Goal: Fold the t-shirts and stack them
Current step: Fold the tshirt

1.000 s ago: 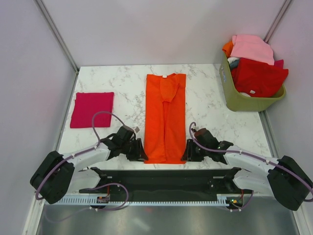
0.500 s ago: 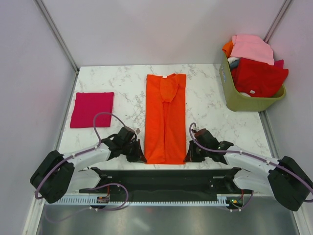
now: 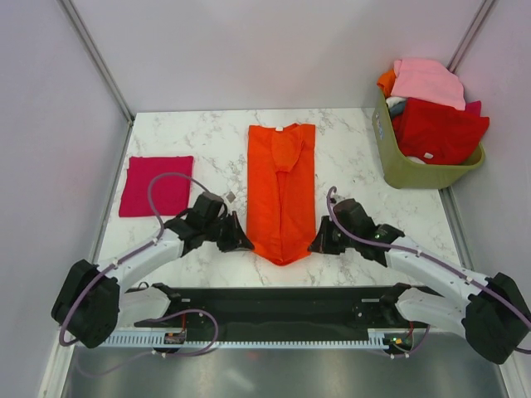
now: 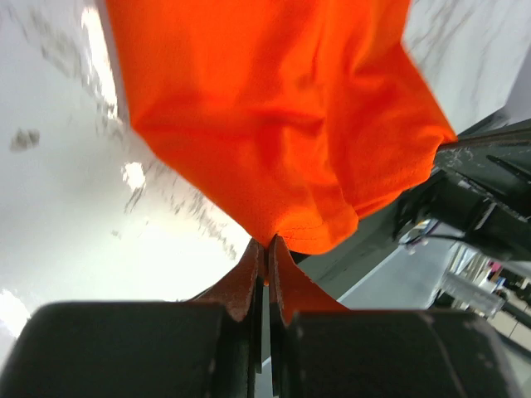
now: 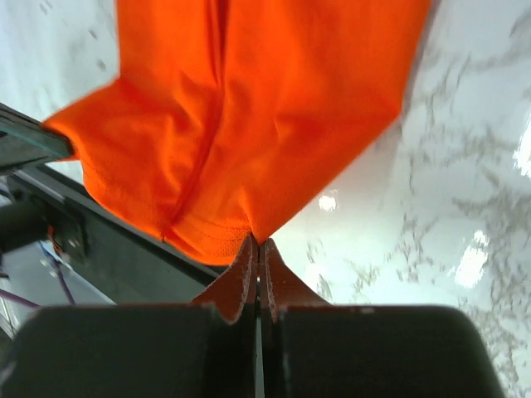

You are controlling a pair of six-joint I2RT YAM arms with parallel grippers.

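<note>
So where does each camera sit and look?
Top: high behind the robot, looking down at the table, left arm, right arm, orange t-shirt.
Left wrist: on the left arm, looking past the left gripper pinching the shirt's hem.
Right wrist: on the right arm, looking past the right gripper pinching the hem too.
All three share the orange t-shirt.

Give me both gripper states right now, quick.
Left gripper: shut on the orange t-shirt, pinching its near left corner.
Right gripper: shut on the orange t-shirt, pinching its near right corner.

Top looks down — wrists close, sharing orange t-shirt (image 3: pixel 282 191).
</note>
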